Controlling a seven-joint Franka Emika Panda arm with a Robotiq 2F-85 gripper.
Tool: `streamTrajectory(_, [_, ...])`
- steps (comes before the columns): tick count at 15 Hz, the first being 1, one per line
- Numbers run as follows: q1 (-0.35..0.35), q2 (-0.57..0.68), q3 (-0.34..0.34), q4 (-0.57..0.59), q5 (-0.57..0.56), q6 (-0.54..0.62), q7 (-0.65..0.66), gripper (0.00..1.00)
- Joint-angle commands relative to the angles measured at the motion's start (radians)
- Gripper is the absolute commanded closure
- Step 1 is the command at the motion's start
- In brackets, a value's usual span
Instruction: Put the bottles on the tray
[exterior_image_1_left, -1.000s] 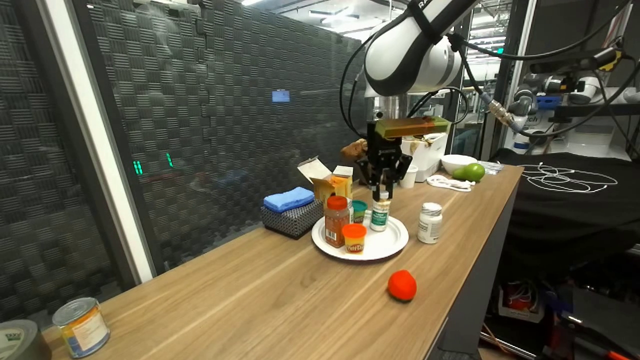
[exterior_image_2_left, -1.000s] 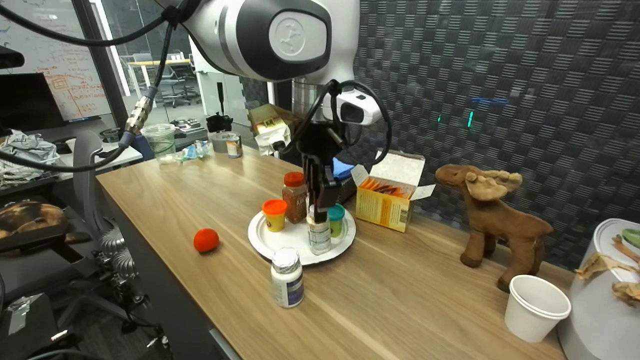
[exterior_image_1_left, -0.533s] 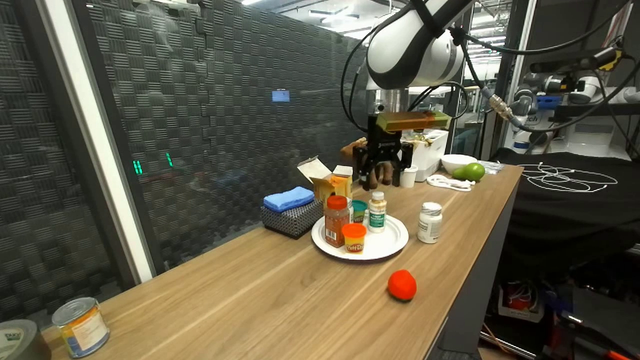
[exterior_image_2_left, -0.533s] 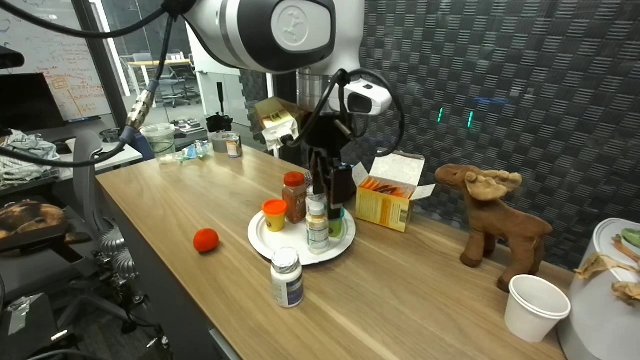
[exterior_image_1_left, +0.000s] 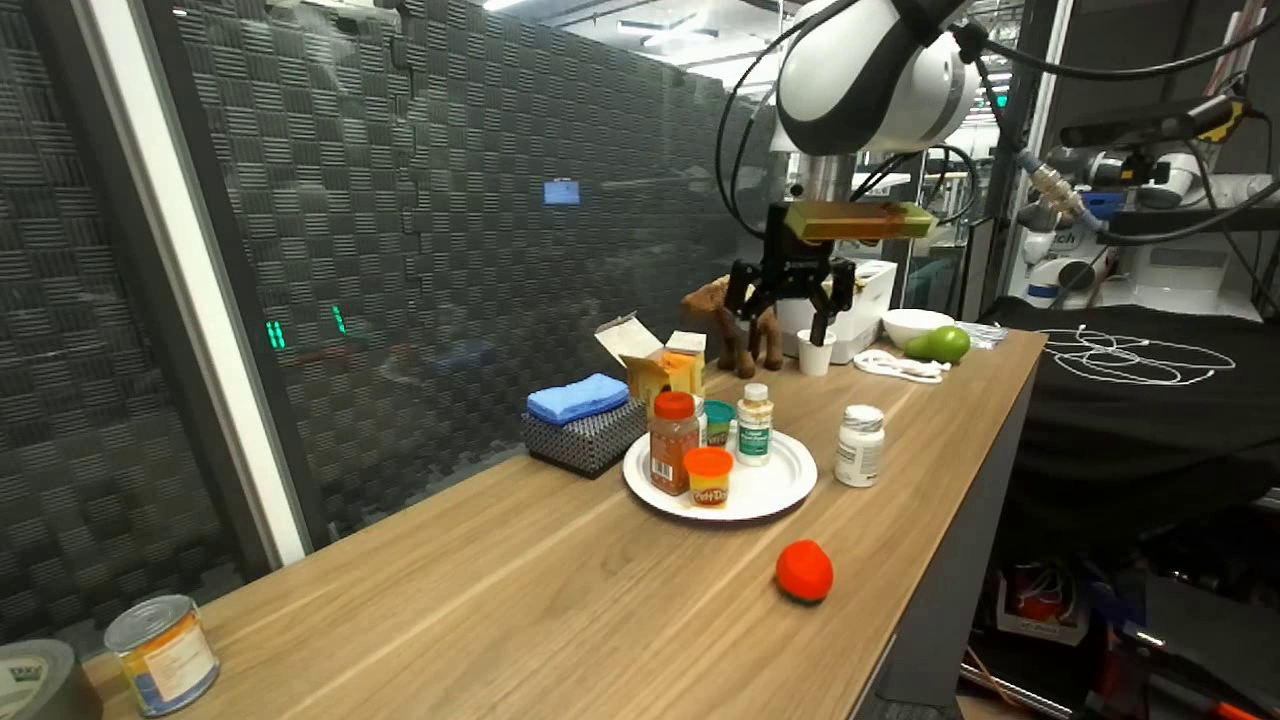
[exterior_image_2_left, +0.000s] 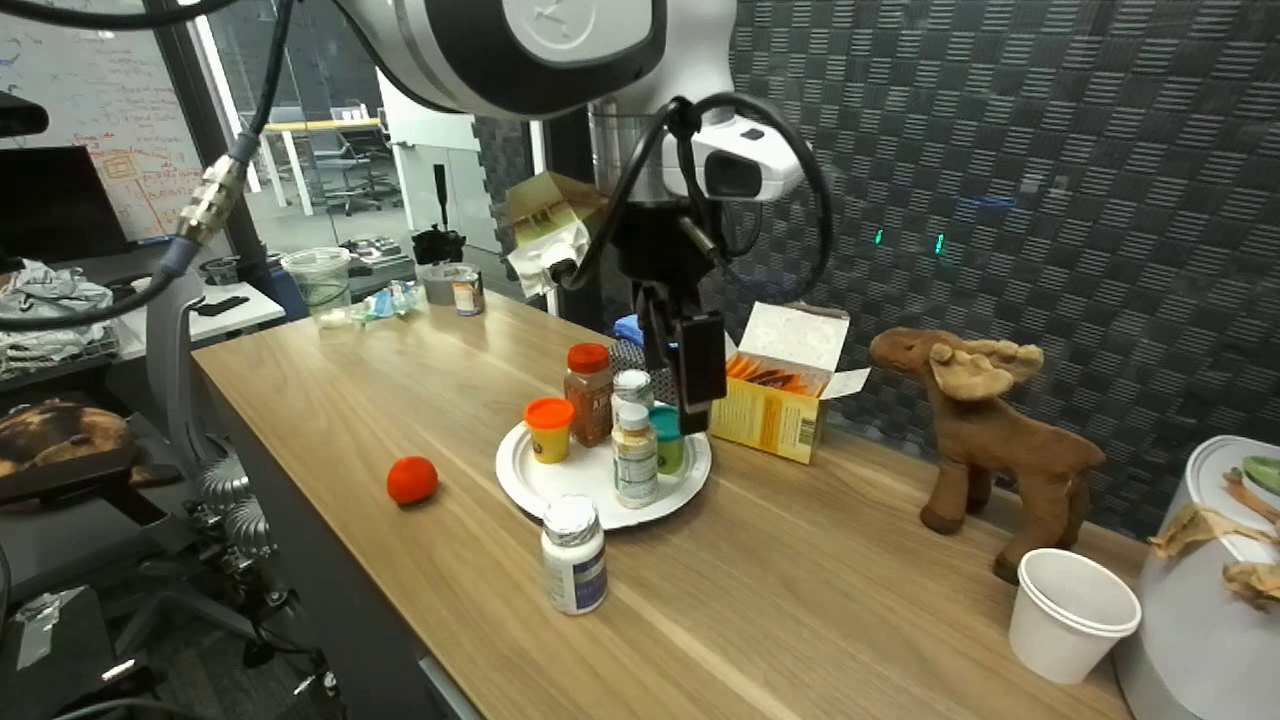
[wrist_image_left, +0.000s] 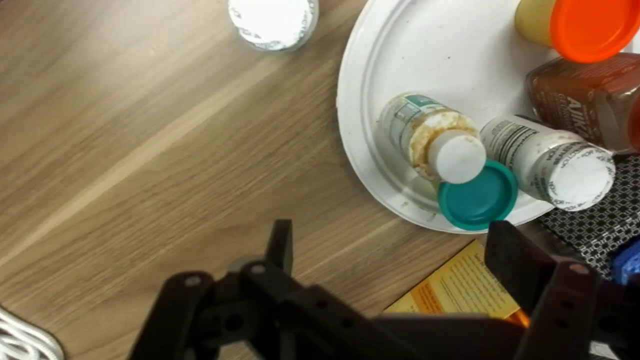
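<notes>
The tray, a round white plate (exterior_image_1_left: 780, 492), shows in all views with several bottles standing on it. They include a reddish-brown bottle with a red cap (exterior_image_1_left: 674, 450), an orange-lidded tub (exterior_image_1_left: 709, 482), a teal-lidded tub (exterior_image_2_left: 668, 442) and a white-capped bottle with a green label (wrist_image_left: 429, 132). A white bottle (wrist_image_left: 542, 155) also stands there, partly hidden in both exterior views. Another white bottle (exterior_image_2_left: 574, 565) is upright on the table beside the plate. My gripper (wrist_image_left: 391, 225) is open above the table near the plate's edge, nothing between its fingers.
A yellow open box (exterior_image_2_left: 770, 405) and a dark patterned block bearing a blue cloth (exterior_image_1_left: 578, 398) stand close behind the plate. A red ball (exterior_image_1_left: 804, 571) lies near the table's front edge. A plush moose (exterior_image_2_left: 985, 430) and white cups (exterior_image_2_left: 1070, 615) stand farther along.
My gripper has opened and let go of the green-label bottle, which now stands upright on the plate. The arm has risen and moved away from the plate toward the moose and cups.
</notes>
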Motion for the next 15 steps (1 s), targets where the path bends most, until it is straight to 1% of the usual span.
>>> streamTrajectory(1, [-0.031,-0.115,-0.018,-0.130,0.014,0.046,-0.030,0.00])
streamTrajectory(4, [-0.058,-0.155,-0.026,-0.189,0.042,0.034,-0.074,0.00])
streamTrajectory(7, [-0.071,-0.165,-0.027,-0.223,0.064,0.023,-0.117,0.00])
streamTrajectory(11, [-0.071,-0.141,-0.022,-0.244,0.090,0.016,-0.167,0.00])
streamTrajectory(15, [-0.067,-0.111,-0.018,-0.250,0.082,0.021,-0.156,0.00])
